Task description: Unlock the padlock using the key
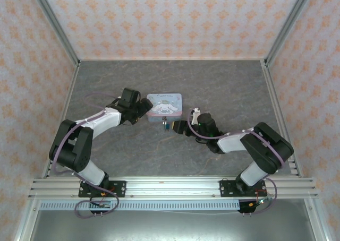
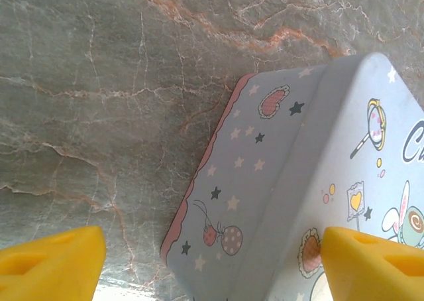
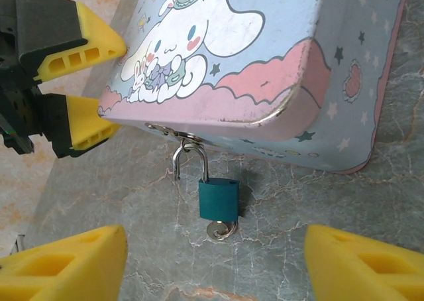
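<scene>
Spread wide, my right gripper (image 3: pixel 213 266) holds nothing, its two yellow fingertips sitting low on either side of the wrist view, well apart from each other over the grey marbled table (image 3: pixel 318 208). Just ahead of it the key (image 3: pixel 221 230) shows as a small silver head and ring at the bottom of the padlock (image 3: pixel 219 199). That teal body hangs tilted from a silver shackle hooked through the hasp on the front wall of the tin box (image 3: pixel 265 56); one leg of the shackle seems to stand free beside the body, though I cannot be sure. The pale blue tin lies flat on the table, its cartoon lid facing up. Beyond it, at the far end of the tin, my left gripper (image 3: pixel 119 85) is also parted and straddles a corner. From the left wrist, one of its fingers (image 2: pixel 53 261) is over bare table beside the tin's wall and the other is over the lid.
</scene>
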### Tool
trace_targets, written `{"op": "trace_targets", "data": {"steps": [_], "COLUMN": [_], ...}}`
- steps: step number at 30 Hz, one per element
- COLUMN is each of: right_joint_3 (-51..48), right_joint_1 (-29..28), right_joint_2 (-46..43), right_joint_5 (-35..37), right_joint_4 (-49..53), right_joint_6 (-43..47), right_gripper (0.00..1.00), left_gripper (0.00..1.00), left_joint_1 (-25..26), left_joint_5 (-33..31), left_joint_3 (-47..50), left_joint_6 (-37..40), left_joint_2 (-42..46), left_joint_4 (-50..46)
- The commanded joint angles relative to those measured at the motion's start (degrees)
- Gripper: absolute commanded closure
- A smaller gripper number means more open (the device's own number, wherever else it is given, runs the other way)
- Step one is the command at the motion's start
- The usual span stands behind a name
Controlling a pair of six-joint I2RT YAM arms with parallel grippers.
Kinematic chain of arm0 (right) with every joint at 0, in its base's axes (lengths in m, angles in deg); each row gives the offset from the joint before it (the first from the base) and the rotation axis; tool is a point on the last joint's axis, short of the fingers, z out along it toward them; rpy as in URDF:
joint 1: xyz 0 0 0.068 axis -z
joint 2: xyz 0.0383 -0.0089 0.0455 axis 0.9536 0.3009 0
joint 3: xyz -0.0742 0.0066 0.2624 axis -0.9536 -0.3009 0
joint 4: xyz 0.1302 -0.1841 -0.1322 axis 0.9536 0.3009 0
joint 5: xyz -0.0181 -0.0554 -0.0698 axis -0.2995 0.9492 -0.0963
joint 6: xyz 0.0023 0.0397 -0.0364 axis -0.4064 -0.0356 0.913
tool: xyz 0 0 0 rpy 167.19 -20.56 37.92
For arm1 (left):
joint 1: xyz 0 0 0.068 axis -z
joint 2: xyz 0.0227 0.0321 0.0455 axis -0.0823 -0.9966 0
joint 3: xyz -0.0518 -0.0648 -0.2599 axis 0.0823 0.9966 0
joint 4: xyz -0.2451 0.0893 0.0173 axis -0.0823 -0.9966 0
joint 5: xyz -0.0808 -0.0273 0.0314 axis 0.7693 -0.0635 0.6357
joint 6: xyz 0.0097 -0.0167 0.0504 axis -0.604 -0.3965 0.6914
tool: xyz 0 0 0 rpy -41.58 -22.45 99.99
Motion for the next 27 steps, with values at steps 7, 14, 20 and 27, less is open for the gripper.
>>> {"op": "trace_targets", "data": {"steps": [7, 14, 20, 27], "right_joint_3": [3.95, 6.63, 7.42, 8.07], "right_joint_1": [0.29, 0.26, 0.16, -0.41], "right_joint_2": [0.60, 5.27, 9.08, 11.59], "right_joint_5": [-3.85, -7.67, -10.53, -10.96], "right_joint_4": [0.37, 0.06, -4.28, -5.78], "right_joint_6": [-1.43, -0.78, -1.08, 0.12], "right_gripper": [0.24, 0.30, 0.30, 0.31], "left_gripper": [0.18, 0.19, 0.19, 0.19], "left_joint_1": [0.07, 1.82, 3.32, 5.17], "left_joint_5": [0.72, -0.12, -1.16, -2.53], "left_joint_3": [7.60, 12.16, 14.66, 14.92], "left_joint_6": [-0.55, -1.90, -3.63, -4.58], "left_joint_2": [0.27, 3.04, 5.99, 8.30], "left_joint_4": [1.30, 2.01, 2.19, 0.87]}}
